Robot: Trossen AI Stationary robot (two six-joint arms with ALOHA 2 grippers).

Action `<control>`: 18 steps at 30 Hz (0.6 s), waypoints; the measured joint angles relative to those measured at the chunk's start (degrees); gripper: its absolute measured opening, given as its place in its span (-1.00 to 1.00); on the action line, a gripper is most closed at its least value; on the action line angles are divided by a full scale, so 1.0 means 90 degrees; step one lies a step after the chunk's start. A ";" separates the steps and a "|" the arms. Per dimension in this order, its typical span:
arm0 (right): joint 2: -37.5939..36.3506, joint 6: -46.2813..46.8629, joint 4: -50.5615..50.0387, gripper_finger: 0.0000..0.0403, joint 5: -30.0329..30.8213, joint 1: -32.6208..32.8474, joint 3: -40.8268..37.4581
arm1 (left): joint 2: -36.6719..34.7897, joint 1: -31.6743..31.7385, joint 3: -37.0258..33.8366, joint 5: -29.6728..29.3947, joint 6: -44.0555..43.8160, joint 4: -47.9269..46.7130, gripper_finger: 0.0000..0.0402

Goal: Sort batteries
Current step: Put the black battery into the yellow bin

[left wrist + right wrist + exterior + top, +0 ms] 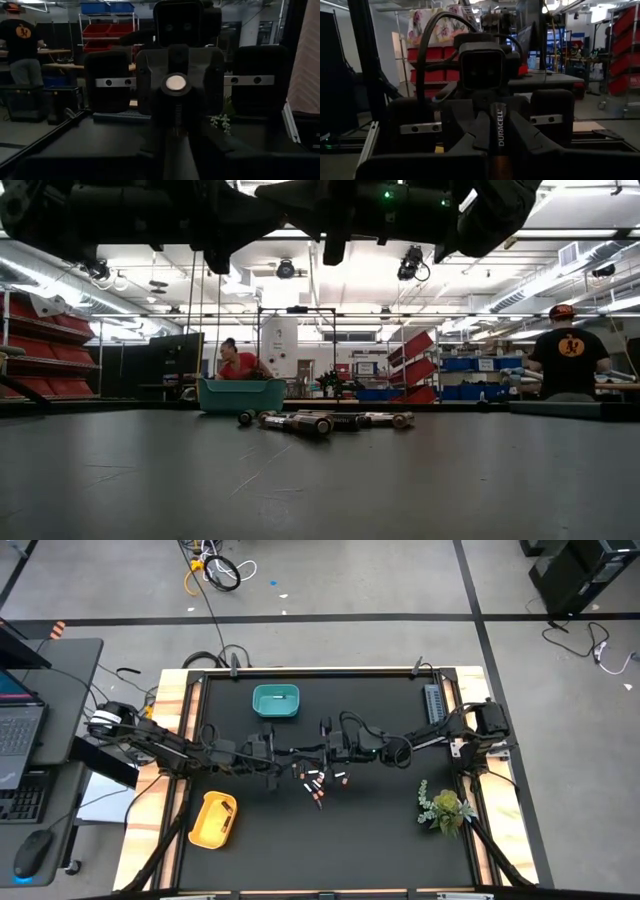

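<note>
Duracell-marked battery [500, 131] sits closest to the right wrist camera, clamped lengthwise between the fingers of the right tool [499, 150], its far end aimed at the left arm's wrist opposite. Left wrist view shows the counterpart: the silver end cap of that battery [175, 83] facing the camera, with the left tool [175, 150] closed about its near part. Both tools therefore appear to grip one cell end to end, meeting above the middle of the tabletop [400, 850], just behind the loose batteries [318, 783]. Judgement: this is a hand-over, held level so the receiving arm can carry the cell to a bin on its own side. Remaining batteries lie in a scattered cluster on the tabletop directly in front of the joined tools. Teal bin [275, 701] stands behind and to the left of that cluster; yellow bin [213, 819] lies in front and further left, both within the left arm's reach. Small plant [443, 806] stands well right of the cluster.
</note>
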 joint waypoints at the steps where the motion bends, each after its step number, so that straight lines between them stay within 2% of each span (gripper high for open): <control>1: -0.0005 0.0033 -0.0038 -0.84 -0.0003 -0.0002 0.0000 | 0.0000 0.0000 0.0000 -0.0012 -0.0004 -0.0002 -0.74; 9: -0.0011 0.0172 -0.0269 -0.78 -0.0013 0.0005 0.0005 | 0.0005 0.0000 0.0000 -0.0078 0.0001 -0.0090 -0.77; 13: -0.0002 0.0304 -0.0289 -0.61 0.0321 0.0007 0.0002 | 0.0005 0.0007 0.0000 -0.0281 0.0006 -0.0184 -0.77; 18: 0.0005 0.0299 -0.0230 -0.39 0.0379 0.0007 0.0000 | 0.0005 0.0012 0.0007 -0.0363 0.0004 -0.0184 -0.77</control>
